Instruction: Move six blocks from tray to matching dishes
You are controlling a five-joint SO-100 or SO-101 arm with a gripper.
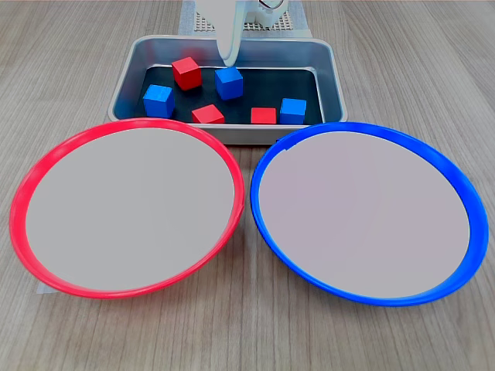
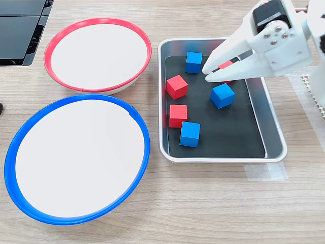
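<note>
The wood-grain counter (image 1: 77, 46) carries both dishes, red-rimmed (image 1: 128, 209) and blue-rimmed (image 1: 371, 212), each empty. All six blocks remain in the tray (image 2: 274, 147); the claw (image 2: 209, 74) hovers nearly closed, holding nothing.

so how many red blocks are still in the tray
3, all in the tray. In the second exterior view, two red blocks sit near its left wall, and a third shows only partly behind the gripper. Both dishes hold none.
</note>
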